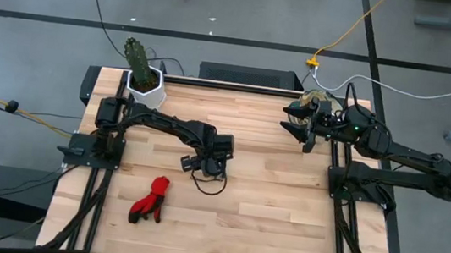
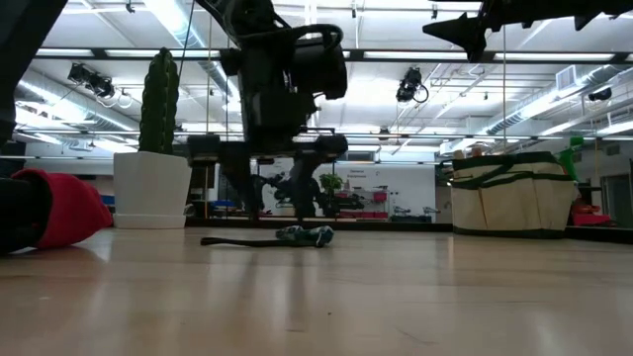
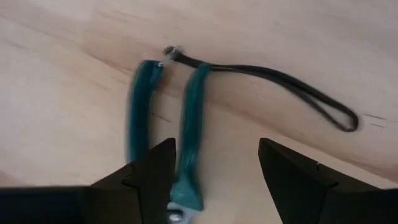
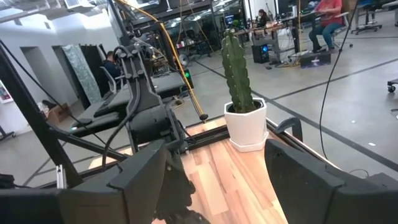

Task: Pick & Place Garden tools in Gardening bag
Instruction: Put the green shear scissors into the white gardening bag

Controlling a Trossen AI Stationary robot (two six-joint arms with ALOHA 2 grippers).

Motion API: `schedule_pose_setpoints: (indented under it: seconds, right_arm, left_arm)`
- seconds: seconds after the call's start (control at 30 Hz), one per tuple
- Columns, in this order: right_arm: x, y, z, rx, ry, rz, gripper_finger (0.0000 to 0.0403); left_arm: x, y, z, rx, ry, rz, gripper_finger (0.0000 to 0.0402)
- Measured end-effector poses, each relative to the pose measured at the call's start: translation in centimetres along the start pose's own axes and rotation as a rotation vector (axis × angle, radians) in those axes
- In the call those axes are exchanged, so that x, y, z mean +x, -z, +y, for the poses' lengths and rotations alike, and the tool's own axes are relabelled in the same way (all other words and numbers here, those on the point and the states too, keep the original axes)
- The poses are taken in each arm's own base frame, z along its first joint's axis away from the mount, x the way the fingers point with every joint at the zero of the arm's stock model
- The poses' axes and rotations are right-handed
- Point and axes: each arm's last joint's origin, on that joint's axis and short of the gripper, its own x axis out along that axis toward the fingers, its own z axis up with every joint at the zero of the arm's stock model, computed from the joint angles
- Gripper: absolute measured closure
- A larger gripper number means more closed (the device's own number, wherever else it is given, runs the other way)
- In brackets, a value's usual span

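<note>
The pruning shears [image 3: 188, 118] with teal handles lie flat on the wooden table, and a thin dark cord loop [image 3: 292, 87] trails from the handle end. My left gripper [image 3: 214, 168] is open just above them at mid-table [image 1: 204, 168], one handle between its fingers and the other outside; no contact shows. The red gloves [image 1: 150, 200] lie near the front left. The beige bag with green trim [image 2: 509, 193] stands at the far right, partly under my right arm [image 1: 320, 99]. My right gripper [image 4: 217, 186] is open and empty, held high beside the bag [image 1: 294, 126].
A white hexagonal pot with a green cactus [image 1: 144, 79] stands at the table's far left corner. A green object [image 2: 572, 158] sticks up by the bag's right side. Bare wood [image 1: 283, 218] lies between the gloves and the right arm's base.
</note>
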Motion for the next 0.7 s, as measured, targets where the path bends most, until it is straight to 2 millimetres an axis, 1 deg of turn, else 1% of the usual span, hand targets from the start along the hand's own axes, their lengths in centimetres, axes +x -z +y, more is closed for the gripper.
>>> schedule_pose_setpoints:
  seconds: [0.1, 0.3, 0.7]
  right_arm:
    - [0.0, 0.1, 0.0, 0.003, 0.002, 0.008, 0.0127]
    - [0.0, 0.2, -0.1, 0.007, 0.013, 0.021, 0.0127]
    - [0.0, 0.3, -0.1, 0.013, 0.016, 0.028, 0.0127]
  left_arm:
    - [0.8, 0.1, 0.1, 0.000, 0.002, 0.006, 0.0165]
    - [1.5, 0.2, 0.4, 0.001, -0.024, 0.046, 0.0165]
    - [2.1, 0.2, 0.3, 0.003, -0.004, 0.057, 0.0170]
